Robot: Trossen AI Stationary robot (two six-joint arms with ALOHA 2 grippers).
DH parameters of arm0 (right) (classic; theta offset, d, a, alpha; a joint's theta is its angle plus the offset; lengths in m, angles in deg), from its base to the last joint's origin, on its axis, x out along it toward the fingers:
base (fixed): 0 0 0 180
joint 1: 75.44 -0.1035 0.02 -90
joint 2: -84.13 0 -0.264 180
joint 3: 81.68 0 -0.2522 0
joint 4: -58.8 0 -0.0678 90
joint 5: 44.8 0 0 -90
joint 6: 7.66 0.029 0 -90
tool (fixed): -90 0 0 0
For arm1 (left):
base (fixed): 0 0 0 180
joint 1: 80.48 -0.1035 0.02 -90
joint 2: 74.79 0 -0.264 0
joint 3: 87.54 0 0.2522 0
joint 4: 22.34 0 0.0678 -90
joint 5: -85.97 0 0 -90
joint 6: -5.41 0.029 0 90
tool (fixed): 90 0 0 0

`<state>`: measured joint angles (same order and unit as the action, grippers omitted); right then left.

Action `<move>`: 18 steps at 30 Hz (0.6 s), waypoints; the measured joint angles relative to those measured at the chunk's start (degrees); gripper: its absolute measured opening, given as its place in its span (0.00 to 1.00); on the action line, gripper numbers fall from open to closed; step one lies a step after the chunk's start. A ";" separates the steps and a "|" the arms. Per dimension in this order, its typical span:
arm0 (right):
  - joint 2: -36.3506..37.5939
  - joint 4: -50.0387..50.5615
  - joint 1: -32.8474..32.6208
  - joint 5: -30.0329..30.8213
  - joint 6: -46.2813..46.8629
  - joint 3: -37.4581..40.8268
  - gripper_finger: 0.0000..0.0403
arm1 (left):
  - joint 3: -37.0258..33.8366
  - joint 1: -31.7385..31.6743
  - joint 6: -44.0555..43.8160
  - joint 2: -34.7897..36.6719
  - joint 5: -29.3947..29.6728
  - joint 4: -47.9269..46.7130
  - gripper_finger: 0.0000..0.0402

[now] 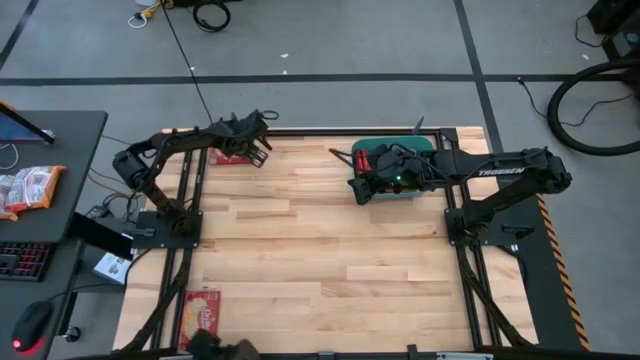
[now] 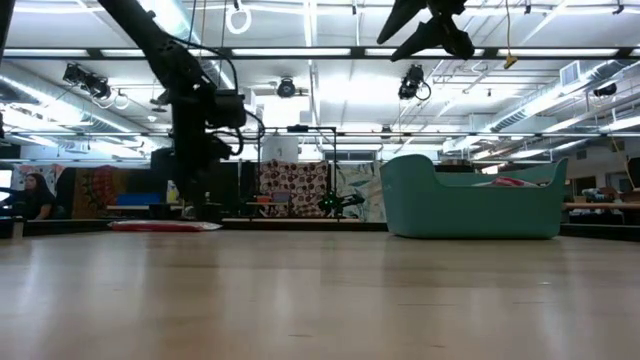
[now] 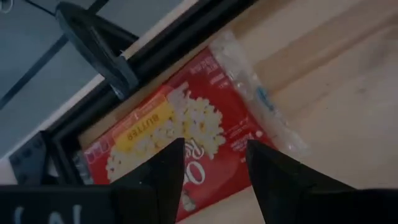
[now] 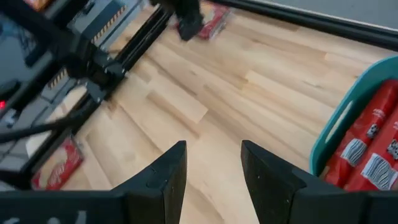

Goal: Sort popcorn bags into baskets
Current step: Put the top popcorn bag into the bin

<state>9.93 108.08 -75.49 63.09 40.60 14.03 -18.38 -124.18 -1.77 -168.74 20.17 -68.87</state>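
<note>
Two dark fingers (image 3: 158, 180) of my left gripper (image 3: 214, 180) are filling the near edge of the left wrist view, spread apart and gripping nothing, and I am watching a popcorn bag (image 3: 186, 124) lying flat on the wooden table (image 1: 320, 250) just beyond them, its lower edge showing in the gap between the tips. It is sitting at the far left corner of the table, right against the black frame rail (image 3: 161, 50). It is a flat red packet with a yellow centre panel, a picture of popcorn, white script and a clear crimped seal along one end. I am holding the right gripper (image 4: 211, 168) over the table beside the teal basket (image 1: 395, 150) at the far right, its fingers parted with nothing between them. Red packets (image 4: 373, 149) are lying inside the basket, showing white barcode panels. Another red bag (image 1: 201, 312) is lying flat at the near left edge of the table, well apart from both grippers.
</note>
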 joint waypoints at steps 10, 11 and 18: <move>0.08 4.38 -1.00 -1.73 -0.66 0.00 0.39 | -6.54 -4.33 -6.27 -2.40 -0.44 7.25 0.43; 0.15 4.39 -0.92 -2.41 -1.26 0.00 0.39 | -6.54 -4.08 -7.22 -2.47 -2.86 6.69 0.43; 1.03 3.65 1.50 -4.13 -6.29 0.00 0.39 | -6.37 1.10 -10.16 -2.03 -24.67 3.87 0.43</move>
<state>10.97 111.73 -73.99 58.96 34.31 14.03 -24.75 -123.08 -11.93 -170.77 -4.50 -65.01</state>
